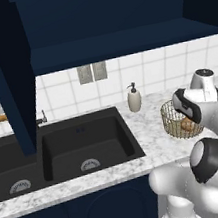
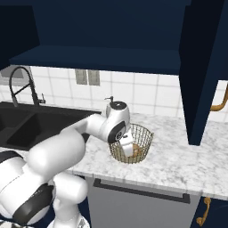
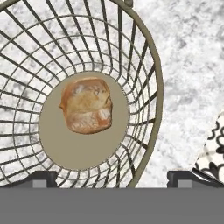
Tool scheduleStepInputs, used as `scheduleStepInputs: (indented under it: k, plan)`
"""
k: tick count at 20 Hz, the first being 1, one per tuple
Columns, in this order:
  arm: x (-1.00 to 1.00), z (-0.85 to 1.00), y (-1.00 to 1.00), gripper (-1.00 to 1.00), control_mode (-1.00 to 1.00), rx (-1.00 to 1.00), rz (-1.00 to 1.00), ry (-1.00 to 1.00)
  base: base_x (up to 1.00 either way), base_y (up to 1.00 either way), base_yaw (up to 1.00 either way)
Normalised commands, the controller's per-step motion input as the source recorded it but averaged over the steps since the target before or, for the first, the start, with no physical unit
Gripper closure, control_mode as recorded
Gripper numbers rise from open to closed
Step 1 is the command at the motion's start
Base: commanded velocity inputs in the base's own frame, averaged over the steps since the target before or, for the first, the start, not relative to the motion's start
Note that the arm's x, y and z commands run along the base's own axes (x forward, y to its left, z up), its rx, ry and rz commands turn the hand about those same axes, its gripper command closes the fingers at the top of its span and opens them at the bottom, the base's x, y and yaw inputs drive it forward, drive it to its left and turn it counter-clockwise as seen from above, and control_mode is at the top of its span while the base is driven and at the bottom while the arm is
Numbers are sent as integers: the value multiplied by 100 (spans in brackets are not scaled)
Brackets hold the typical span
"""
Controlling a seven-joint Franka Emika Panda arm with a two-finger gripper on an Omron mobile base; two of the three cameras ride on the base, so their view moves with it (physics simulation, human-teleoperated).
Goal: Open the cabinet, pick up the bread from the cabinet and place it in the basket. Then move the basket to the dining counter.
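The bread [image 3: 86, 110], a golden-brown roll, lies loose on the floor of the round wire basket [image 3: 158, 89]. The basket [image 2: 144, 133] stands on the marble counter to the right of the sink. My gripper [image 3: 113, 179] hangs open just above it and holds nothing. In the hand view the basket's rim runs between the two fingertips [image 3: 43, 178]. The hand is still above the basket's rim. The cabinet [image 1: 120, 43] overhead has both doors swung open. The dining counter is out of view.
A cream soap dispenser [image 1: 134, 98] stands against the tiled wall left of the basket. The black double sink [image 1: 62, 149] and its faucet [image 2: 20, 84] lie further left. An open cabinet door [image 2: 200, 71] hangs right of the basket. The counter edge [image 3: 205, 131] is close by.
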Motion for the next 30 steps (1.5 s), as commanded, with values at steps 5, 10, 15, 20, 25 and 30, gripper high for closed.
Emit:
scheduleStepInputs:
  k: [5,10,15,20,25,30]
  plan:
    - [4,-5,-8,-100,-100,1,0,0,0,0,0]
    - [2,-27,-11,-100,-100,3,0,2,0,0,0]
    - [21,-39,-4,-100,-100,1,0,0,0,0,0]
    - [16,-34,3,100,-100,0,0,1,0,0,0]
    - [0,-43,10,100,-100,0,0,0,0,0,0]
    - [7,-49,24,100,-100,-4,0,1,0,0,0]
